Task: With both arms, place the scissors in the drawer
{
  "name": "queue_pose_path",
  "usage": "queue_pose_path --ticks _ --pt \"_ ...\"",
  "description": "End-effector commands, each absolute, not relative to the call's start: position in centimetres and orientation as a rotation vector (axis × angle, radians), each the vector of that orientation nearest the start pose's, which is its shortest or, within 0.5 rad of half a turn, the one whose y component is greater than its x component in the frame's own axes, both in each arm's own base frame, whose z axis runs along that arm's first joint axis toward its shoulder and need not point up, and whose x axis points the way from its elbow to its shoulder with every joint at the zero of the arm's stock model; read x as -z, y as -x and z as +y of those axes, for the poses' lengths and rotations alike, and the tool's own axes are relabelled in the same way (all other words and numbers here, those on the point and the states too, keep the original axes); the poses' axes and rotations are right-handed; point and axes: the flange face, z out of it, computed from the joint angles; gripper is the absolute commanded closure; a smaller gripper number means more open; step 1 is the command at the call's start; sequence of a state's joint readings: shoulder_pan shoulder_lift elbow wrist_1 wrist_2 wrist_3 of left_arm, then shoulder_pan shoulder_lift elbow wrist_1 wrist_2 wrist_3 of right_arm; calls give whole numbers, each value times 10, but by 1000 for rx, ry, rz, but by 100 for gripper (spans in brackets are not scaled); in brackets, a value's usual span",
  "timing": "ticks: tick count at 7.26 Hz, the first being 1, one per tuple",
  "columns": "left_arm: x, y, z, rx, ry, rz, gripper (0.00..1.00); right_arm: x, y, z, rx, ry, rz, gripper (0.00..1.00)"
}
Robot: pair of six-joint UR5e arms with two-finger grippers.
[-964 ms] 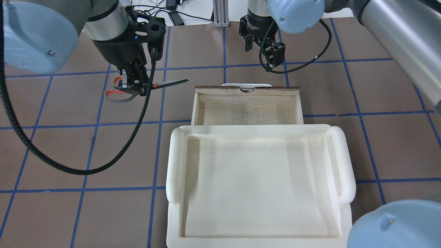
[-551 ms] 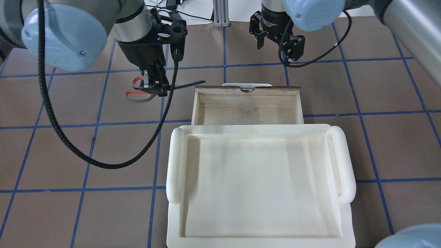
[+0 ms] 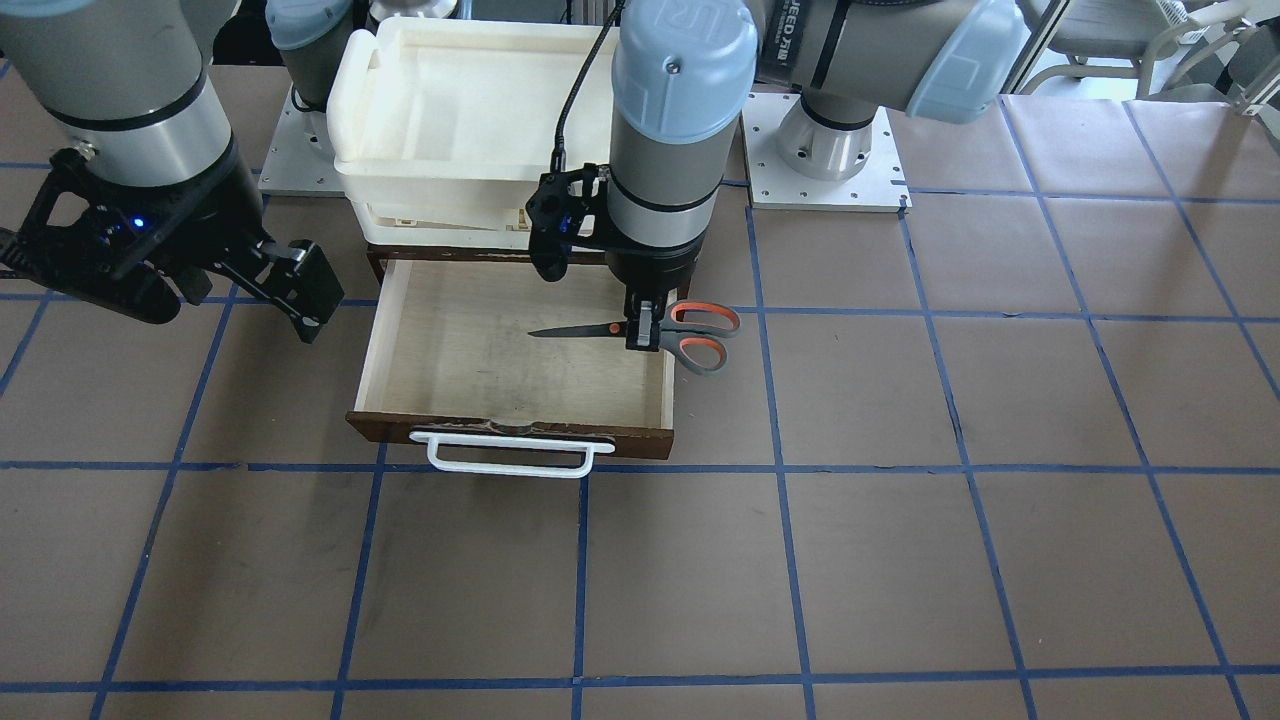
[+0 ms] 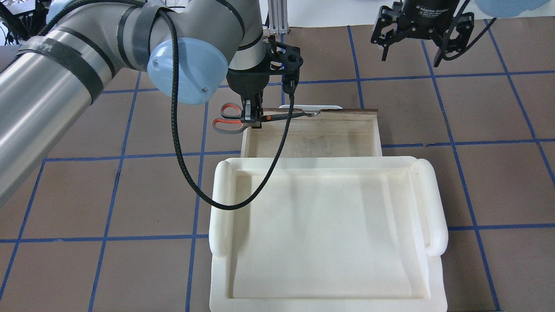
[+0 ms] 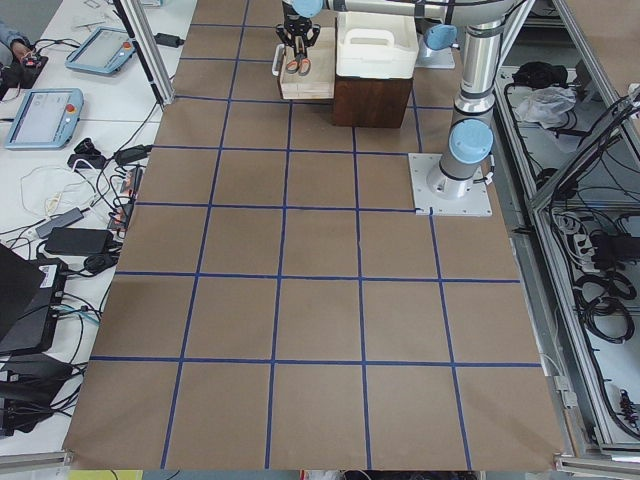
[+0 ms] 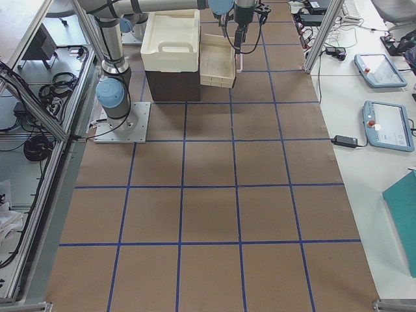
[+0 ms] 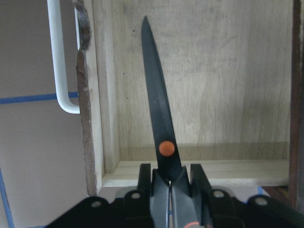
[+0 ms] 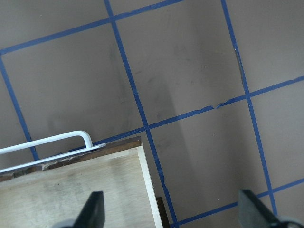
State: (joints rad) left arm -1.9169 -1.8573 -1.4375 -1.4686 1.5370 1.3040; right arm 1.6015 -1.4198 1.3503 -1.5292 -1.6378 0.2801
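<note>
The scissors (image 3: 700, 350) are gripped near the orange pivot by my left gripper (image 3: 640, 338), which is shut on them. The dark blades point over the open drawer (image 3: 460, 360), and the orange-lined handles hang outside its side wall. In the overhead view the scissors (image 4: 227, 120) and left gripper (image 4: 252, 121) sit at the drawer's (image 4: 312, 126) left edge. The left wrist view shows the blade (image 7: 159, 118) above the plywood floor (image 7: 228, 85). My right gripper (image 4: 411, 54) is open and empty, beyond the drawer's right front corner (image 8: 71, 190).
A white plastic tray (image 4: 219, 203) sits on the cabinet above the drawer. The drawer's white loop handle (image 3: 510, 462) sticks out at the front. Brown table with blue grid lines lies all around.
My left arm has carried the scissors to the right, so the blades now reach over the drawer. My right gripper has moved right and away from the drawer handle.
</note>
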Motion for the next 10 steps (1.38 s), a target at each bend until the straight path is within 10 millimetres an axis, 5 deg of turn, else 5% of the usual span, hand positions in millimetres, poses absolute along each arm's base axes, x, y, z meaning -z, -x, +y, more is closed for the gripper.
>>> queue_pose_path --ticks 1,3,5,10 --pt "-391 349 -522 59 2235 -2117 100 -518 -151 -550 56 -311 3092 0" --pt "-379 363 -517 84 2166 -2163 100 -520 -151 -548 61 -305 3083 0" --pt "-365 393 -505 90 2150 -2169 100 -526 -151 -545 83 -64 3099 0" --pt "-335 405 -501 109 2182 -2133 99 -530 -141 -547 118 -7 3102 0"
